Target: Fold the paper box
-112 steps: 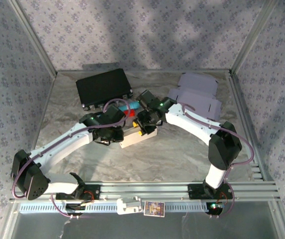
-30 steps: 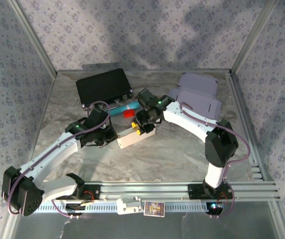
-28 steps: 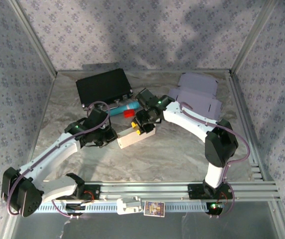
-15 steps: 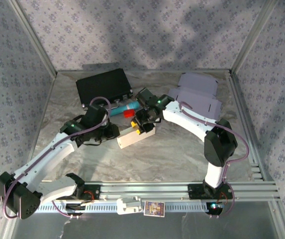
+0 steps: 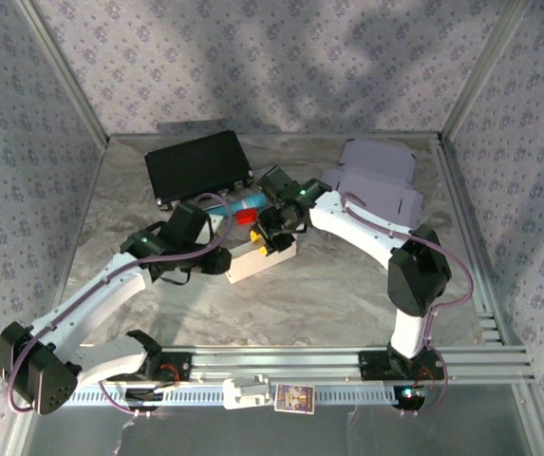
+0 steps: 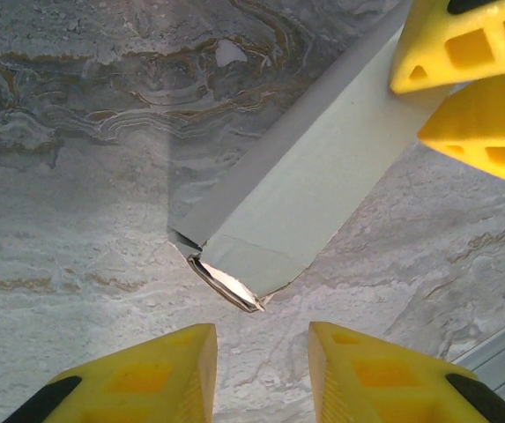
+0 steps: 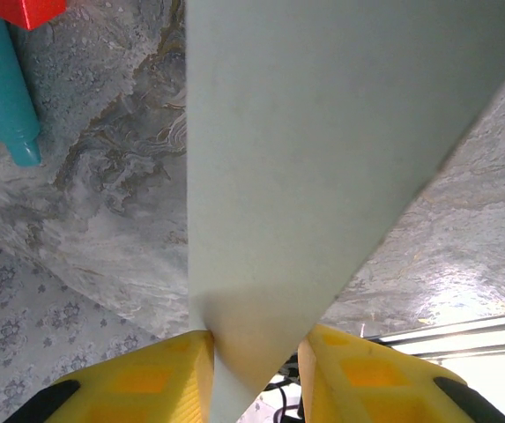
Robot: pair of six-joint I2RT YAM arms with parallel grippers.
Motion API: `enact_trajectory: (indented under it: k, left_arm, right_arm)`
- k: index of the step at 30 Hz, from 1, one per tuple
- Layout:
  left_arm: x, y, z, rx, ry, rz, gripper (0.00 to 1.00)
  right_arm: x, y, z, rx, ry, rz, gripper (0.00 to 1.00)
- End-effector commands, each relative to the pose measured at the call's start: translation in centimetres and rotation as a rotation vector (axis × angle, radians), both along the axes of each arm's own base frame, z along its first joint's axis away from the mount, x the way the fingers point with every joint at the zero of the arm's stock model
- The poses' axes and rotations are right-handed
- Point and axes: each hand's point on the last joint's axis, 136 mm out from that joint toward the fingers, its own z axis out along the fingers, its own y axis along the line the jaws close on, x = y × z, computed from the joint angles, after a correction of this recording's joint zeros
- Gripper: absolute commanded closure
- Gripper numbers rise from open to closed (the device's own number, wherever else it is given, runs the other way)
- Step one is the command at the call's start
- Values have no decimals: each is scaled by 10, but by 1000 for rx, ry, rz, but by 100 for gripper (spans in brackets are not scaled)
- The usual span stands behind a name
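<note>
The pale paper box [image 5: 262,258] is held up as a long folded sleeve above the marbled table, mid-way between the arms. My right gripper [image 5: 277,235] holds its far end; in the right wrist view the box [image 7: 323,132] runs down between the yellow fingers [image 7: 137,383], pinched at the gripper [image 7: 256,370]. My left gripper [image 5: 217,258] sits just left of the box's near end. In the left wrist view the box's [image 6: 296,194] open end flap points at my gripper [image 6: 261,370], which is open with only table in its gap. The right fingers [image 6: 464,79] show at the upper right.
A black case [image 5: 198,164] lies at the back left. A teal tube with a red block beside it sits just behind the box. Flat lavender cardboard [image 5: 376,176] lies at the back right. A small card [image 5: 293,397] rests on the front rail.
The left gripper drew back left from the box, then came right again to its near end. The right gripper and the box have stayed put.
</note>
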Motion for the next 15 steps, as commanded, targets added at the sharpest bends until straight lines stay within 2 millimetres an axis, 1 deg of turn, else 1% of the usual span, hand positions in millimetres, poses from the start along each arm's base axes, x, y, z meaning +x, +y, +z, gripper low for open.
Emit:
enact_trajectory:
  k: [1, 7, 15]
  left_arm:
    - [0, 2, -5, 48, -12, -59, 68]
    - [6, 5, -10, 76, -29, -48, 70]
    - [10, 2, -13, 74, -22, -41, 84]
  right_arm:
    - [-8, -14, -24, -93, 80, 3, 68]
    - [-9, -13, -25, -91, 84, 12, 69]
    - [-11, -15, -25, -97, 90, 15, 69]
